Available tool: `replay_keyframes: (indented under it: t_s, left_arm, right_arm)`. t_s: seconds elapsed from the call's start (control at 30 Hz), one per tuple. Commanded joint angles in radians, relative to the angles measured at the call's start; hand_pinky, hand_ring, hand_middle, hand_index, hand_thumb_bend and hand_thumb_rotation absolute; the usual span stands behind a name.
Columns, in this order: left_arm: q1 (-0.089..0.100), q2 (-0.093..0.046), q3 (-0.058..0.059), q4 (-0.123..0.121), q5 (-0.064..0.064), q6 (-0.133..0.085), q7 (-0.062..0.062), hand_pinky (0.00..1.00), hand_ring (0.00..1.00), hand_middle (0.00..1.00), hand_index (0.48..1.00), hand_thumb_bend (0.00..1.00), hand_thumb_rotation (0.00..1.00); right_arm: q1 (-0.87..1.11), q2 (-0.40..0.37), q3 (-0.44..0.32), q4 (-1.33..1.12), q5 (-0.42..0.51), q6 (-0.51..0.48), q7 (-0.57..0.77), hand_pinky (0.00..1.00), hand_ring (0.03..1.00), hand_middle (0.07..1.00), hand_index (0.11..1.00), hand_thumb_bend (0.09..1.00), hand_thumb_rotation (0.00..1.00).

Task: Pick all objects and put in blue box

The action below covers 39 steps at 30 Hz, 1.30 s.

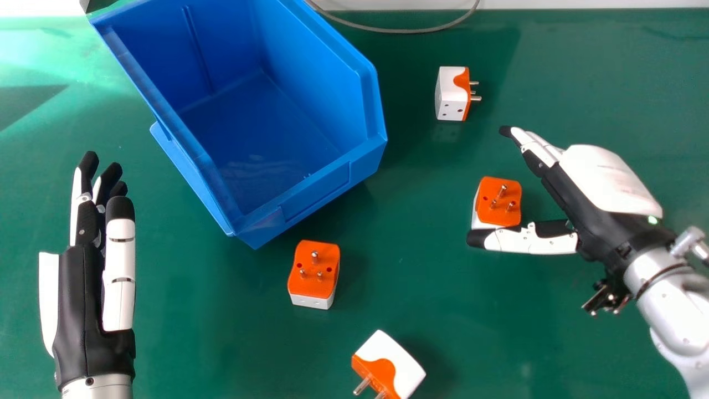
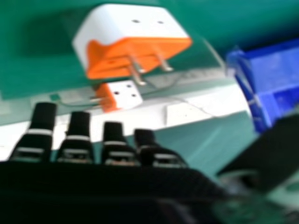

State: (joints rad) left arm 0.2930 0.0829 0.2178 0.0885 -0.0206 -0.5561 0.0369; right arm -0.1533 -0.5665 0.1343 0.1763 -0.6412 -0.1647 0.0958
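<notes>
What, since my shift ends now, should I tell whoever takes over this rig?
Left hand: open, empty, at the head view's left.
Right hand: open, a plug between thumb and fingers, not gripped.
Other plugs: one farther off, one near the blue box's closest corner, one nearest.
Done: none visible in box.
Remaining: box all four.

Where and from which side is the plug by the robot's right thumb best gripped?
Probably by the near and far sides of the plug's body, the right hand coming from the right, thumb nearest the robot. It sits prongs up, so pressing down from above would likely meet the prongs.
</notes>
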Motion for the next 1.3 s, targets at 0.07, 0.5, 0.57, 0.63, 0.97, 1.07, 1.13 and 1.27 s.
replay_keyframes:
  t_s: [0.07,0.5,0.57,0.63,0.97,1.07,1.13,1.27]
  left_arm:
    - [0.009,-0.003,0.007,-0.027,-0.011,-0.008,-0.002,0.95,0.94,0.95,0.976,0.51,0.96]
    - [0.011,-0.001,0.010,-0.021,-0.005,-0.025,-0.008,0.96,0.94,0.95,0.978,0.50,0.97]
    - [0.012,-0.002,0.009,-0.024,-0.008,-0.024,-0.010,0.96,0.94,0.95,0.977,0.50,0.97]
    - [0.015,-0.005,0.008,-0.029,-0.011,-0.019,-0.010,0.96,0.94,0.95,0.975,0.50,0.96]
    - [0.012,0.001,0.011,-0.020,-0.020,-0.032,-0.023,0.96,0.94,0.95,0.984,0.51,0.96]
    - [0.012,0.000,0.011,-0.019,-0.021,-0.032,-0.021,0.96,0.94,0.95,0.983,0.51,0.96]
    - [0.014,-0.002,0.010,-0.022,-0.022,-0.028,-0.020,0.96,0.94,0.95,0.982,0.50,0.96]
    - [0.015,-0.004,0.009,-0.024,-0.029,-0.025,-0.022,0.96,0.94,0.95,0.982,0.50,0.96]
  right_arm:
    - [-0.048,-0.037,0.015,0.014,-0.008,-0.006,0.018,0.82,0.899,0.926,0.928,0.647,0.52]
    - [-0.132,-0.069,0.075,0.078,-0.055,0.033,0.086,0.80,0.886,0.906,0.907,0.669,0.41]
    - [-0.143,-0.073,0.085,0.079,-0.064,0.040,0.099,0.80,0.888,0.908,0.909,0.668,0.41]
    - [-0.152,-0.073,0.093,0.083,-0.070,0.046,0.108,0.80,0.890,0.908,0.909,0.667,0.40]
    - [-0.219,-0.081,0.157,0.142,-0.138,0.073,0.130,0.80,0.882,0.900,0.899,0.667,0.39]
    - [-0.236,-0.081,0.166,0.157,-0.145,0.077,0.136,0.80,0.878,0.898,0.895,0.664,0.39]
    - [-0.246,-0.082,0.171,0.166,-0.149,0.077,0.135,0.80,0.876,0.896,0.894,0.663,0.39]
    - [-0.263,-0.086,0.178,0.187,-0.152,0.068,0.135,0.80,0.874,0.895,0.892,0.662,0.38]
